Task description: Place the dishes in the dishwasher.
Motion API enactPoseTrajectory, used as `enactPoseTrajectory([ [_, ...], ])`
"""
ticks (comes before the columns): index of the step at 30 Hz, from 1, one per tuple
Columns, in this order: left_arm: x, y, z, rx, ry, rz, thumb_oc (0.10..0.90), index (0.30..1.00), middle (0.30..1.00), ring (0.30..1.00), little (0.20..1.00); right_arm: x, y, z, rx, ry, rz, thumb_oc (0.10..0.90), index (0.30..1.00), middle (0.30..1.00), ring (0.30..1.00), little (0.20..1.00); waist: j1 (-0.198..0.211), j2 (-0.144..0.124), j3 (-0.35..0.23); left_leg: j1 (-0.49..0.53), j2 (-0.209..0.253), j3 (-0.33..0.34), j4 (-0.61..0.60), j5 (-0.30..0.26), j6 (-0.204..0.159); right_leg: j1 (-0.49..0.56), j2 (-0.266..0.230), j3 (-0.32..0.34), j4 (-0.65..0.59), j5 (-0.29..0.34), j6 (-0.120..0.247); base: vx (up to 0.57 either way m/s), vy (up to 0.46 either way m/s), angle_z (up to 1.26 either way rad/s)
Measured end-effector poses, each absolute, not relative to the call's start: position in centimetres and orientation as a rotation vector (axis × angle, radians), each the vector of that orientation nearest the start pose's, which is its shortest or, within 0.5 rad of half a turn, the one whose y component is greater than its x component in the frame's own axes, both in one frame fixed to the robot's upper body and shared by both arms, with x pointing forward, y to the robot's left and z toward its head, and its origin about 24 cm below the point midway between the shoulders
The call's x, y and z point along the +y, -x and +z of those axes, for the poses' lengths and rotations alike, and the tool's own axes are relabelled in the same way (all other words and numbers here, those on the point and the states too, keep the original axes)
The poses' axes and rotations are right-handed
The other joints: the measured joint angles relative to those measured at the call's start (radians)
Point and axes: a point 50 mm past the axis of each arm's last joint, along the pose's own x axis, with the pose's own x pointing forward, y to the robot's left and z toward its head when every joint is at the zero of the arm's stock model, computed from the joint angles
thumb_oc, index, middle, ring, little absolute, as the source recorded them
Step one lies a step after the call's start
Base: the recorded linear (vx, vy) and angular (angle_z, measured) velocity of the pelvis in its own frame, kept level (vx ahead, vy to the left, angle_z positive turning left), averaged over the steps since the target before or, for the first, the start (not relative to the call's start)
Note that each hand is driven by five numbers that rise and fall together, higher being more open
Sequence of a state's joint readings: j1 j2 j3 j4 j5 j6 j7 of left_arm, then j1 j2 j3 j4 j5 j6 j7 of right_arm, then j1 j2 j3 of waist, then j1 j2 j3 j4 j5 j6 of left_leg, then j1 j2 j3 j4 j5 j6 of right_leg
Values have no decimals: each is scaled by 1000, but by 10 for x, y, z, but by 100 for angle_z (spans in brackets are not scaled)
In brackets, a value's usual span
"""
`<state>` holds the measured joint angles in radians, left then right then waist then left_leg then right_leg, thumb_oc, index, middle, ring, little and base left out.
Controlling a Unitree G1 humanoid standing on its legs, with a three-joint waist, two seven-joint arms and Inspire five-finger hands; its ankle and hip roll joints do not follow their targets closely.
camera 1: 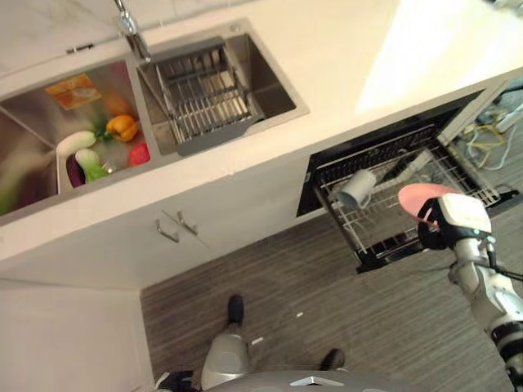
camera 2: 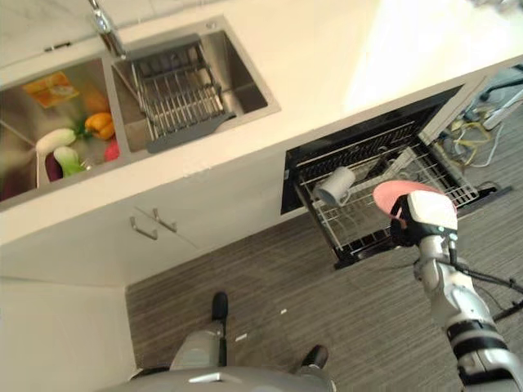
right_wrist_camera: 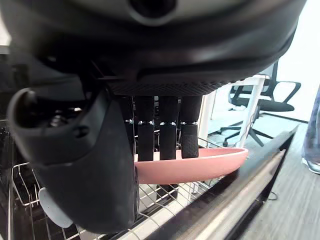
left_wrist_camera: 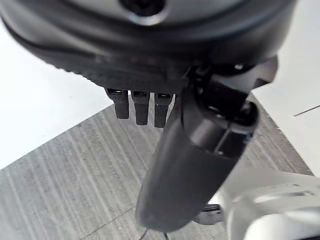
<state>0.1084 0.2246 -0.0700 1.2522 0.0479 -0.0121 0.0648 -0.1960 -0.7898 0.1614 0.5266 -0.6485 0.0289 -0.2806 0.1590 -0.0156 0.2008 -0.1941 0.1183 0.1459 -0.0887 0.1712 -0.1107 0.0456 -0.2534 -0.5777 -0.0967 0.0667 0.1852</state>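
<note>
Right wrist view shows the right hand pinching a pink plate between thumb and fingers, above the pulled-out dishwasher rack beside a grey mug. Left hand hangs relaxed over the floor.

My right arm comes in from the right side and reaches up and forward. My right hand is at the end of it, with a white cover on the back. In the right wrist view my fingers point down in a row and my thumb sits close beside them, pinching something flat. My left hand hangs low, with its fingers loose and its thumb sticking out.
</note>
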Motion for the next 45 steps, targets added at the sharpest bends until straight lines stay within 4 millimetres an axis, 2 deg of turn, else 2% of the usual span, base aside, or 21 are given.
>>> enactPoseTrajectory([
  [3, 239, -44, -167, 1321, -314, 110, 800, 900, 900, 900, 900, -326, -283, 55, 211, 1516, -170, 400, 300, 300, 300, 300, 11, 3, 17, -17, -10, -8, 0, 0, 1, -11, -7, -5, 0, 0, 0, -56, 26, 12],
  [6, 237, -62, -165, 1264, -304, 114, 800, 900, 900, 900, 900, -307, -300, 60, 146, 1517, -122, 400, 300, 300, 300, 300, 29, 13, 69, -47, -16, -19, 0, 6, 8, -30, -10, -17, 1, 4, -1, -32, 20, 10],
  [12, 233, -81, -162, 1201, -323, 78, 800, 900, 900, 900, 900, -299, -310, 48, 197, 1564, -33, 400, 300, 300, 300, 300, 48, 18, 99, -69, -33, -44, 1, 7, 10, -34, -21, -27, 1, 4, -1, -22, 6, 15],
  [13, 232, -87, -161, 1180, -313, 83, 800, 900, 900, 900, 900, -300, -310, 47, 207, 1568, -27, 461, 392, 392, 392, 392, 52, 18, 106, -71, -35, -49, 1, 8, 11, -32, -22, -30, 1, 4, -1, -9, 4, 18],
  [14, 232, -90, -160, 1171, -313, 83, 800, 900, 900, 900, 900, -300, -311, 48, 206, 1571, -32, 800, 900, 900, 900, 900, 54, 16, 109, -73, -38, -53, 1, 8, 11, -31, -24, -30, 1, 4, -1, -9, 4, 13],
  [19, 232, -99, -158, 1137, -302, 103, 800, 900, 900, 900, 900, -294, -315, 54, 164, 1555, -58, 800, 900, 900, 900, 900, 52, 10, 114, -73, -39, -54, 1, 8, 12, -30, -25, -29, 0, 5, -2, 7, 3, 2],
  [23, 232, -104, -156, 1116, -290, 125, 800, 900, 900, 900, 900, -293, -306, 53, 140, 1485, -127, 800, 900, 900, 900, 900, 50, 8, 115, -70, -41, -59, 0, 7, 12, -23, -25, -30, 1, 5, -3, 20, -9, 3],
  [26, 233, -105, -155, 1120, -293, 141, 800, 900, 900, 900, 900, -304, -285, 59, 111, 1345, -273, 800, 900, 900, 900, 900, 32, 2, 117, -51, -41, -63, 0, 7, 12, -1, -25, -30, 1, 5, -3, 62, -41, 4],
  [28, 235, -103, -156, 1131, -284, 158, 800, 900, 900, 900, 900, -310, -268, 73, 57, 1271, -360, 800, 900, 900, 900, 900, 14, -5, 116, -32, -37, -60, 0, 6, 13, 14, -25, -26, 1, 5, -3, 62, -31, -4],
  [30, 241, -94, -156, 1161, -279, 197, 800, 900, 900, 900, 900, -314, -260, 90, -26, 1253, -458, 800, 900, 900, 900, 900, -27, -34, 106, -5, -30, -33, 0, -2, 11, 21, -24, -7, 1, 5, -3, 81, -56, -32],
  [32, 243, -90, -157, 1177, -284, 210, 800, 900, 900, 900, 900, -324, -240, 111, -104, 1233, -590, 800, 900, 900, 900, 900, -29, -46, 99, 17, -27, -12, -1, -4, 10, 30, -25, 19, 1, 5, -3, 42, -36, -36],
  [35, 253, -75, -158, 1227, -309, 235, 800, 900, 900, 900, 900, -341, -230, 116, -102, 1231, -714, 800, 900, 900, 900, 900, -63, -78, 57, 36, -15, 15, -1, -12, 6, 25, -20, 51, 0, 3, -4, -20, -29, -34],
  [36, 254, -75, -158, 1230, -323, 229, 800, 900, 900, 900, 900, -354, -222, 110, -45, 1218, -766, 584, 575, 575, 575, 575, -79, -90, 44, 42, -11, 28, 1, -11, 6, 21, -20, 60, 1, 3, -3, -41, -26, -21],
  [37, 255, -73, -158, 1244, -331, 227, 800, 900, 900, 900, 900, -367, -209, 101, 15, 1215, -807, 400, 300, 300, 300, 300, -76, -91, 32, 43, -10, 31, 3, -12, 6, 21, -20, 61, 0, 0, -4, 34, -40, -16],
  [39, 256, -65, -160, 1274, -329, 232, 800, 900, 900, 900, 900, -389, -185, 77, 177, 1169, -872, 400, 300, 300, 300, 300, -85, -95, 5, 51, -10, 37, -1, -16, 8, 21, -22, 70, 0, -3, -2, 47, -53, -8],
  [40, 256, -62, -160, 1288, -328, 233, 800, 900, 900, 900, 900, -399, -164, 58, 287, 1141, -916, 400, 300, 300, 300, 300, -86, -94, 0, 57, -10, 36, -1, -20, 6, 29, -22, 69, 0, -5, 0, 32, -31, -1],
  [41, 256, -62, -160, 1288, -328, 233, 800, 900, 900, 900, 900, -399, -164, 58, 287, 1141, -916, 400, 300, 300, 300, 300, -86, -94, 0, 57, -10, 36, -1, -20, 6, 29, -22, 69, 0, -5, 0, 118, -60, -5],
  [42, 255, -53, -162, 1322, -321, 235, 800, 900, 900, 900, 900, -412, -121, 13, 558, 998, -1020, 400, 300, 300, 300, 300, -87, -88, -37, 55, -6, 40, -1, -18, 8, 27, -18, 74, -1, -8, -1, 114, -63, -7],
  [43, 252, -50, -164, 1332, -313, 230, 800, 900, 900, 900, 900, -416, -102, -1, 673, 962, -1044, 400, 300, 300, 300, 300, -110, -78, -44, 55, -6, 40, -2, -20, 6, 27, -19, 76, -1, -8, -1, 114, -63, -7],
  [44, 252, -50, -164, 1332, -313, 230, 800, 900, 900, 900, 900, -416, -102, -1, 673, 962, -1044, 400, 300, 300, 300, 300, -110, -78, -44, 55, -6, 40, -2, -20, 6, 27, -19, 76, -1, -8, -1, 24, -37, -3],
  [45, 247, -42, -166, 1351, -301, 224, 800, 900, 900, 900, 900, -415, -63, -32, 872, 911, -1062, 400, 300, 300, 300, 300, -120, -61, -62, 59, -5, 37, -2, -18, 3, 30, -16, 80, -2, -7, 6, 18, -26, -4],
])
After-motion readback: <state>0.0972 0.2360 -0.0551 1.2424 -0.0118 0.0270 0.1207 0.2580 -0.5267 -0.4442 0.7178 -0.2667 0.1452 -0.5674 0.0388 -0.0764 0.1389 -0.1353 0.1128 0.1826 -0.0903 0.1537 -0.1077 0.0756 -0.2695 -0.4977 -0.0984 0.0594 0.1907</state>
